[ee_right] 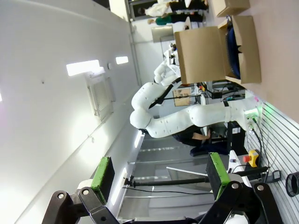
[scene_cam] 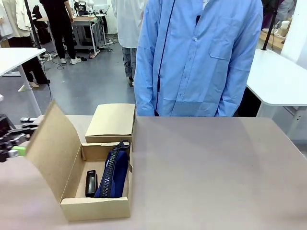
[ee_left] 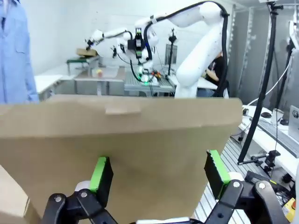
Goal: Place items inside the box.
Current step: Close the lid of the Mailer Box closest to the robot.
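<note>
A tan table (scene_cam: 216, 172) runs across the front view, with a person in a light blue shirt (scene_cam: 196, 57) standing at its far edge. On the left part of the table sits an open cardboard box (scene_cam: 96, 208), its lid (scene_cam: 50, 148) raised and tilted toward the left and a second (scene_cam: 112, 120), closed cardboard box behind it toward the person. Inside the box a navy zip pouch (scene_cam: 113, 172) stands on its edge with the zipper facing up, leaning along the right side. Just beside it on the left a black stapler (scene_cam: 90, 183) lies on the box floor. At the far left edge of the front view the left gripper (scene_cam: 14, 143) is partly visible just behind the raised lid, one green pad showing. In the left wrist view this gripper (ee_left: 159, 175) has its fingers spread wide apart, and the brown outer face of the lid fills the space right in front of them; nothing is pinched. In the right wrist view the right gripper (ee_right: 159, 175) is also spread wide and holds nothing, pointing across the room, with the box (ee_right: 243, 46) seen far off and sideways near the top.
</note>
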`<action>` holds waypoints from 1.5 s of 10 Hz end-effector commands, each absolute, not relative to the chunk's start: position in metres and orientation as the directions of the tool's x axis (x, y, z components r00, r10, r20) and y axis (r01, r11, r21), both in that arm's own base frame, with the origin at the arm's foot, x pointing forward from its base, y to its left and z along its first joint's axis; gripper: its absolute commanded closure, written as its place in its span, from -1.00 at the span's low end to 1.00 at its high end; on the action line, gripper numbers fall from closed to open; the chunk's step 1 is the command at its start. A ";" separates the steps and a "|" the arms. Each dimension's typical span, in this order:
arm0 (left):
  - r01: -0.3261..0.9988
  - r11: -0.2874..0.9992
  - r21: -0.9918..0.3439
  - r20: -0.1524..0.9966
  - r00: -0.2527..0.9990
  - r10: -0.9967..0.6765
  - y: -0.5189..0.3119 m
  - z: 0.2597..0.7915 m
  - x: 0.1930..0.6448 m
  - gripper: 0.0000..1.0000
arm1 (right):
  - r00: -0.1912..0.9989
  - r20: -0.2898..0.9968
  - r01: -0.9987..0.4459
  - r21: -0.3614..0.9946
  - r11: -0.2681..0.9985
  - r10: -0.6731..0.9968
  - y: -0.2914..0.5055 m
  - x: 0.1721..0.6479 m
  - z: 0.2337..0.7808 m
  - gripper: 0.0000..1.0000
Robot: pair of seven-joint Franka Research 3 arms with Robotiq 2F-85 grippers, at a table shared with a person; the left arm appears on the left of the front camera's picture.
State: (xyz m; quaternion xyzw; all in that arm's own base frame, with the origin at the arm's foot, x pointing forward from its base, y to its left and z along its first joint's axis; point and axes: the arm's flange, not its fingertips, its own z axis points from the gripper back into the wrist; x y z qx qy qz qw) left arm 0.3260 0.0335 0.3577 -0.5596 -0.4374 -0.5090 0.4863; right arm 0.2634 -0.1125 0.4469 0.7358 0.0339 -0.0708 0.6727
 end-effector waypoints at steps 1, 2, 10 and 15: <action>0.981 -0.140 -0.131 0.989 0.120 -0.083 -0.036 0.342 0.300 -1.00 | 0.987 -0.154 0.147 0.982 -0.117 -0.053 -0.112 0.265 0.454 -1.00; 0.986 -0.125 -0.110 0.987 0.093 -0.130 -0.059 0.331 0.297 -1.00 | 0.987 -0.154 0.147 0.982 -0.117 -0.053 -0.112 0.265 0.454 -1.00; 0.986 -0.131 -0.107 0.951 0.063 -0.303 -0.092 0.292 0.286 -1.00 | 0.987 -0.154 0.147 0.982 -0.117 -0.053 -0.112 0.265 0.454 -1.00; 0.797 0.040 -0.603 0.798 0.603 -0.001 0.031 0.402 0.281 -1.00 | 0.987 -0.154 0.147 0.982 -0.117 -0.053 -0.112 0.265 0.454 -1.00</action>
